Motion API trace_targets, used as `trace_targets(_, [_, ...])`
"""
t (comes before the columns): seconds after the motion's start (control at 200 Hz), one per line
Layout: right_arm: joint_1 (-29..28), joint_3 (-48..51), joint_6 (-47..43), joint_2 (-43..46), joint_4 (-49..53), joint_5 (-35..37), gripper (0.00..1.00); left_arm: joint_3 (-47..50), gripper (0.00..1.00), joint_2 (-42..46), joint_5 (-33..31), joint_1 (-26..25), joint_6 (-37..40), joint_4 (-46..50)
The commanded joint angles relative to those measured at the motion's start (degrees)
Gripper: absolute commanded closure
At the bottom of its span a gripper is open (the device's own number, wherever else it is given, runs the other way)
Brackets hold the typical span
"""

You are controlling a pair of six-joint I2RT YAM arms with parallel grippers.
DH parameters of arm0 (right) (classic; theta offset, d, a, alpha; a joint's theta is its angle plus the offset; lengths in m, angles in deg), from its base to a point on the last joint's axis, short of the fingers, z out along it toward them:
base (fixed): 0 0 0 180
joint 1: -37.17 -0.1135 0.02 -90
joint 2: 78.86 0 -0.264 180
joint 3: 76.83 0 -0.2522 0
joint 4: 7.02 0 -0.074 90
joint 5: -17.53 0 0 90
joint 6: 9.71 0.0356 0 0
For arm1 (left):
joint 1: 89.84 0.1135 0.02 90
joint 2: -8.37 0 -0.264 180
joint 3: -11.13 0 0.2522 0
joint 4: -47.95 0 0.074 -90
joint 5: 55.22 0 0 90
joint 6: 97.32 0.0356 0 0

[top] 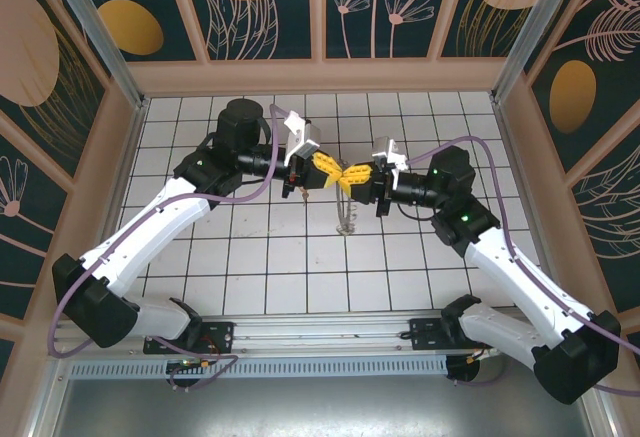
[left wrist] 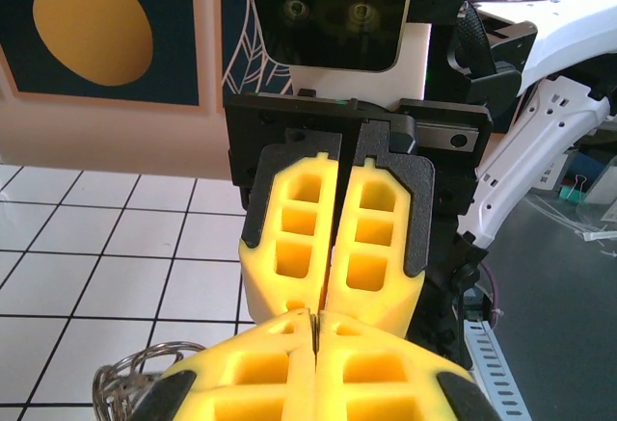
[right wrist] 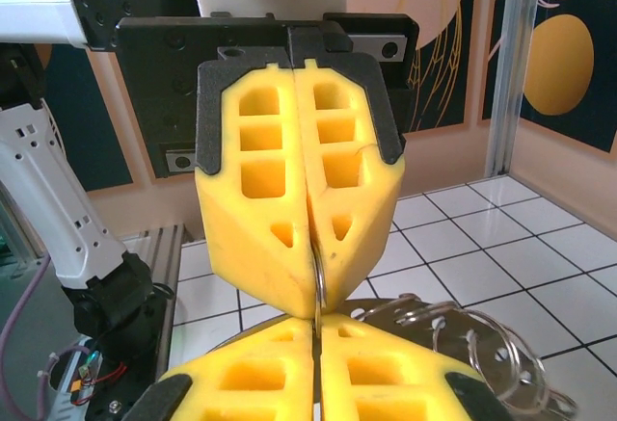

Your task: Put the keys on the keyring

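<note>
My two grippers meet tip to tip above the middle of the tiled table. The left gripper is shut, and a thin metal edge shows between its yellow fingers. The right gripper is shut too. The keyring's wire runs from between the left gripper's tips down into the gap of the right gripper's tips. Its bunch of small rings and pieces hangs below. The keys are hidden from me.
The white tiled floor lies open all around the arms. Patterned walls close in the back and both sides. A metal rail runs along the near edge by the arm bases.
</note>
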Motion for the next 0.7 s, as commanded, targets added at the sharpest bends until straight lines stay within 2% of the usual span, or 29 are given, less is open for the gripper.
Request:
trace_targets(0.0, [-1.29,0.09,1.32,0.36,-6.2,1.09,0.9,0.28,1.0,-0.65,1.87,-1.15,-0.03,-1.41])
trace_targets(0.195, [-1.3,0.93,3.34,0.26,-8.92,1.99,1.0,0.25,1.0,-0.56,2.12,-1.36,0.0,-1.42])
trace_targets(0.455, [-1.21,1.46,4.09,1.65,-10.14,4.38,1.0,0.83,1.0,-0.18,1.63,-1.45,0.01,-0.75])
trace_targets(0.696, [-0.95,-2.73,2.24,0.91,-1.83,4.5,1.0,0.01,1.0,0.16,-2.29,-1.37,3.93,6.82])
